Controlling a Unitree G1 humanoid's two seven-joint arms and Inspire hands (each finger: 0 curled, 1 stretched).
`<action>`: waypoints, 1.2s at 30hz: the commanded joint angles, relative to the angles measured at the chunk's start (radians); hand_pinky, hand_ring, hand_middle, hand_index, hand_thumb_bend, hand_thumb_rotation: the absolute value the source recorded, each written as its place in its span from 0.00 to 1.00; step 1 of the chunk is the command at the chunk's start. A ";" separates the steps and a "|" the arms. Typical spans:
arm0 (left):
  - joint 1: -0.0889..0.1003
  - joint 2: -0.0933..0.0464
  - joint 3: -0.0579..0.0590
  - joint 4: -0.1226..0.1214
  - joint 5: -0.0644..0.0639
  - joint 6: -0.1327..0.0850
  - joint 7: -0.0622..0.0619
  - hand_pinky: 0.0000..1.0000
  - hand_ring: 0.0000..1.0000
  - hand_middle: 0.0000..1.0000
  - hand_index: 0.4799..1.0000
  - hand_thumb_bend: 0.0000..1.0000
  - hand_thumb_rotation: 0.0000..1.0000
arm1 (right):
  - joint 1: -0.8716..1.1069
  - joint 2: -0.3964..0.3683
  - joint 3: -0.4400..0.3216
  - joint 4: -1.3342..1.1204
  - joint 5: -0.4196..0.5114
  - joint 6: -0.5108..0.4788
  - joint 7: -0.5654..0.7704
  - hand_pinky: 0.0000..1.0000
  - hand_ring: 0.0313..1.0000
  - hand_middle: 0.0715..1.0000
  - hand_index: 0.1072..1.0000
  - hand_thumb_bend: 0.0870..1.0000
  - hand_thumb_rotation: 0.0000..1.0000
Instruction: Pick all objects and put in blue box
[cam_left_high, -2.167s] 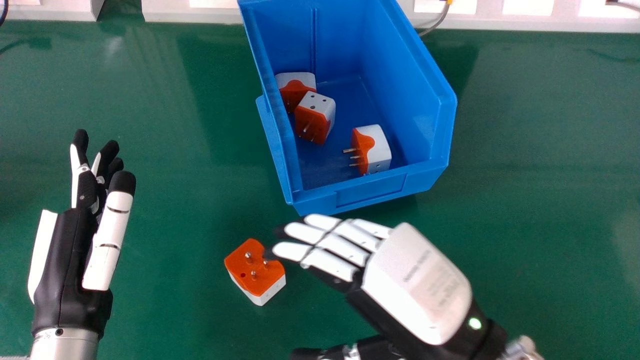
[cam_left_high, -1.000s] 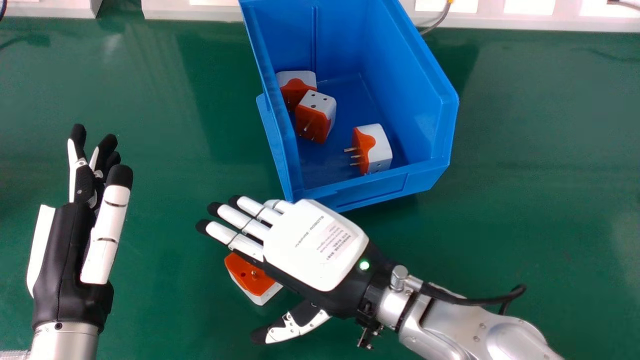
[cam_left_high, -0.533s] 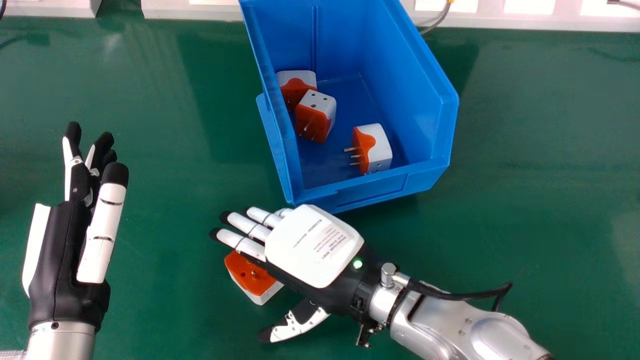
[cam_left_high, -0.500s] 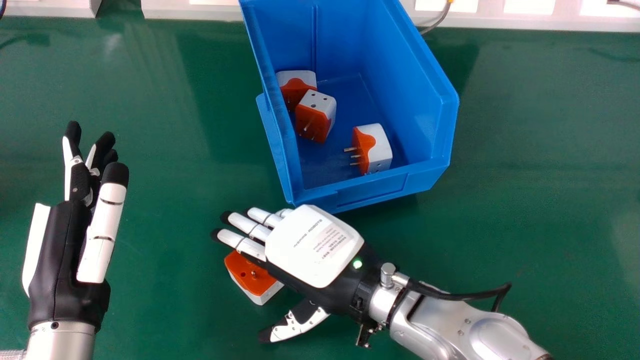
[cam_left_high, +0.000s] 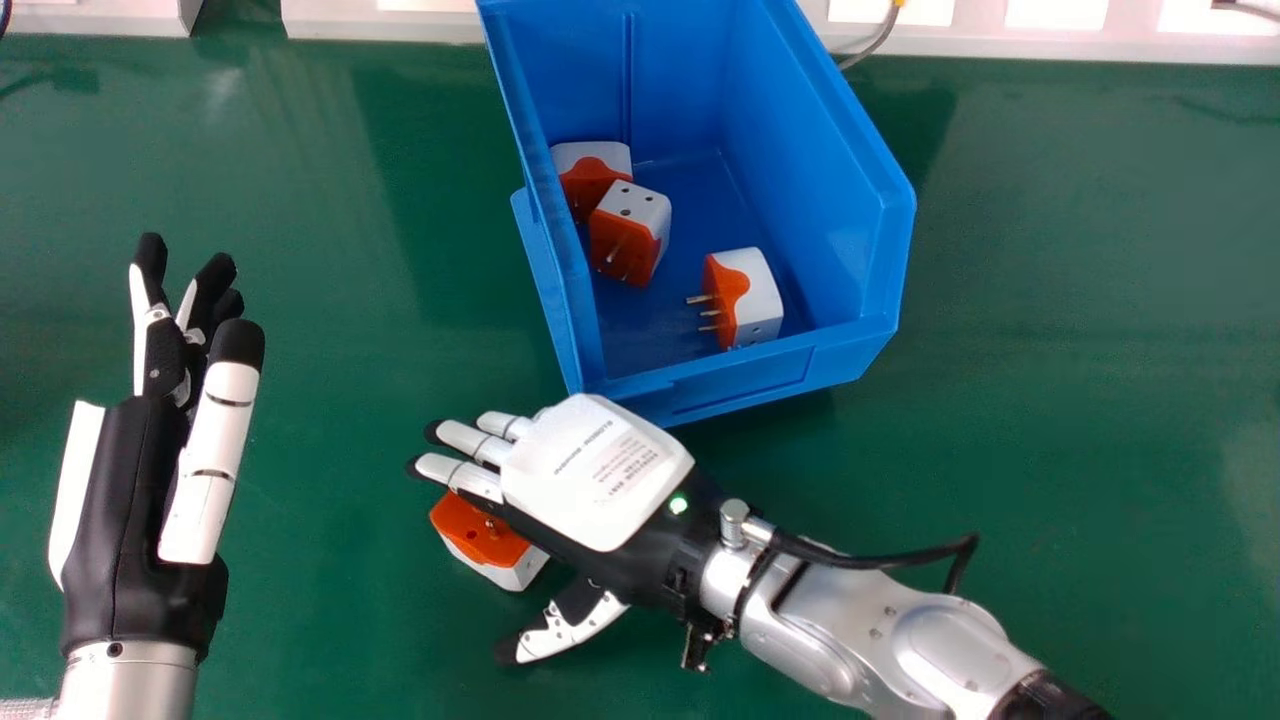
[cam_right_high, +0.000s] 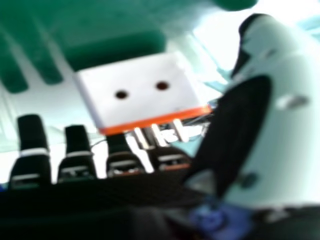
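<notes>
My right hand (cam_left_high: 600, 475) is palm down over an orange and white plug adapter (cam_left_high: 490, 545) on the green table, its back hiding part of the adapter. Its fingers are nearly straight and the thumb stands apart, open. In the right hand view, the adapter (cam_right_high: 142, 92) has its pins toward the fingers, with the right hand's thumb (cam_right_high: 280, 125) beside it. The blue box (cam_left_high: 745, 370) holds an adapter (cam_left_high: 745, 298) near its front and two more, one (cam_left_high: 632, 232) in front of the other (cam_left_high: 592, 170), by its left wall. At the left, my left hand (cam_left_high: 130, 500) is upright and open.
Behind the box, a pale ledge (cam_left_high: 390, 25) runs along the table's far edge, with a thin cable (cam_left_high: 875, 48) near the box's back right. The box's front edge lies just beyond the right hand.
The right hand came in from the right over the adapter, and lately moved slightly left. The adapter has shifted a little left and away from the robot. The left hand has stayed nearly in place.
</notes>
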 joint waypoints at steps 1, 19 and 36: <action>0.003 0.000 -0.001 -0.026 0.006 -0.009 0.002 0.97 0.97 0.97 0.93 0.57 0.87 | -0.017 0.009 0.015 0.029 0.007 0.006 0.024 0.75 0.90 0.94 0.89 0.40 0.52; 0.002 -0.007 -0.009 -0.046 -0.001 0.004 0.003 0.95 0.96 0.97 0.91 0.55 0.85 | -0.076 0.081 -0.022 0.201 0.169 -0.019 0.020 0.27 0.33 0.42 0.44 0.47 0.01; -0.002 -0.006 -0.011 -0.055 -0.002 0.014 -0.001 0.95 0.96 0.96 0.91 0.54 0.84 | -0.004 0.088 -0.075 0.122 0.301 0.062 0.132 0.21 0.29 0.39 0.43 0.44 0.10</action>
